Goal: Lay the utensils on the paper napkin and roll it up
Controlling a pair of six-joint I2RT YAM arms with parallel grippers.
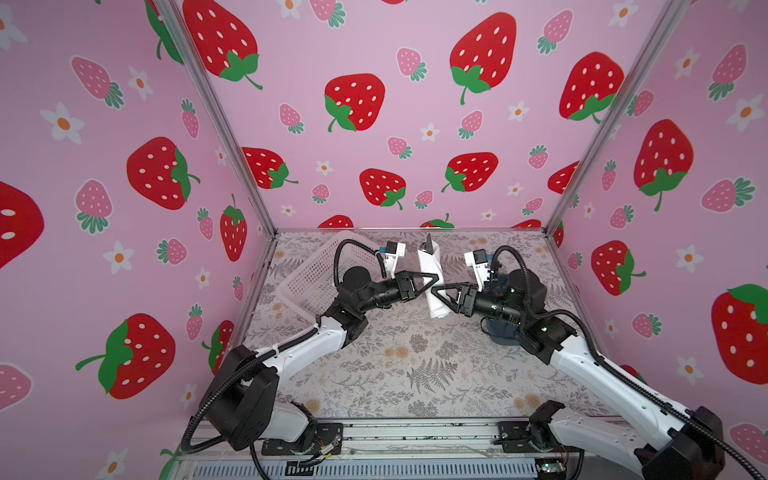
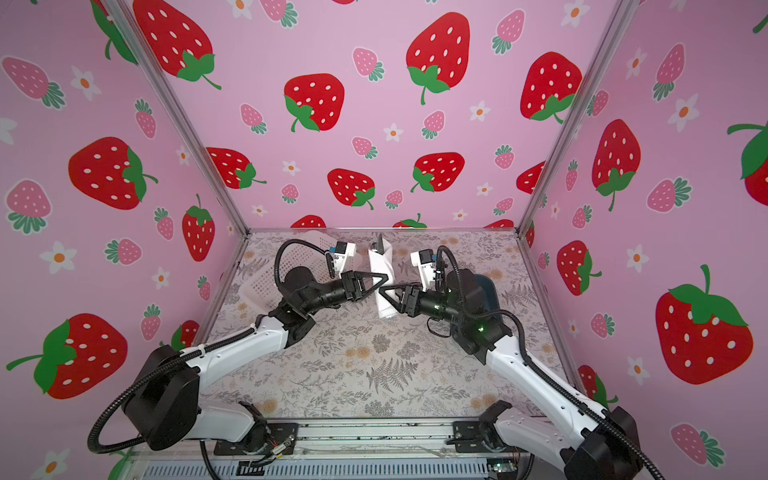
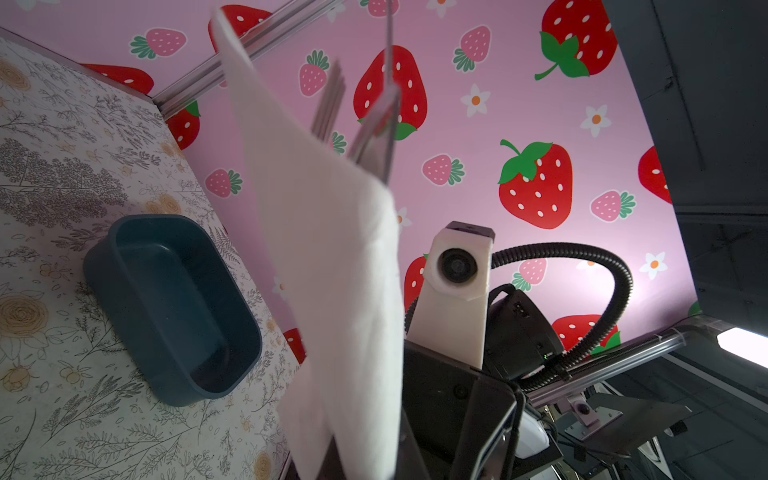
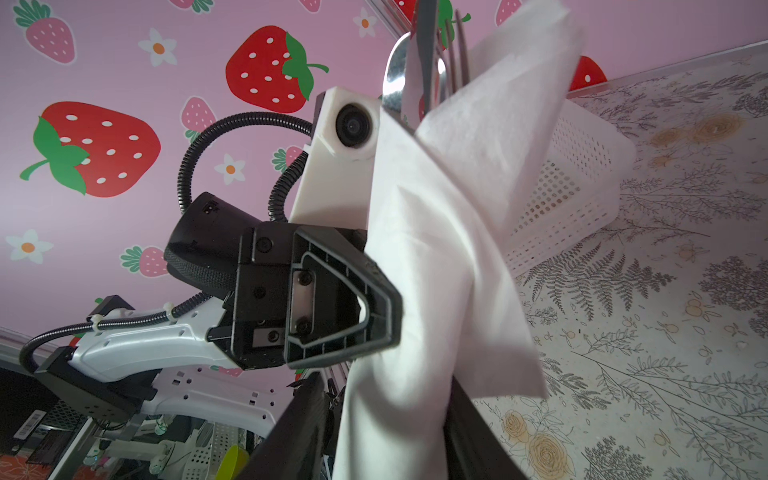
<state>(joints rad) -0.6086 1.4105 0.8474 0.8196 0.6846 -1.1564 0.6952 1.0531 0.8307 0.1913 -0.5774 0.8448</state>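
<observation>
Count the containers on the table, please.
2. The white perforated basket lies far left, behind the left arm; the dark blue tub sits right, mostly hidden under the right arm.

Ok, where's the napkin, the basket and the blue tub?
napkin (image 1: 427, 264), in a top view, upper part of the roll.
basket (image 4: 573, 178), right wrist view, its holey side wall.
blue tub (image 3: 178, 303), left wrist view, its inside floor.

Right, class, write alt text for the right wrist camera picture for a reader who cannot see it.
A white paper napkin, rolled around utensils whose heads poke from one end, is held above the floral table. The left gripper pinches its middle, and a white perforated basket lies behind.
</observation>
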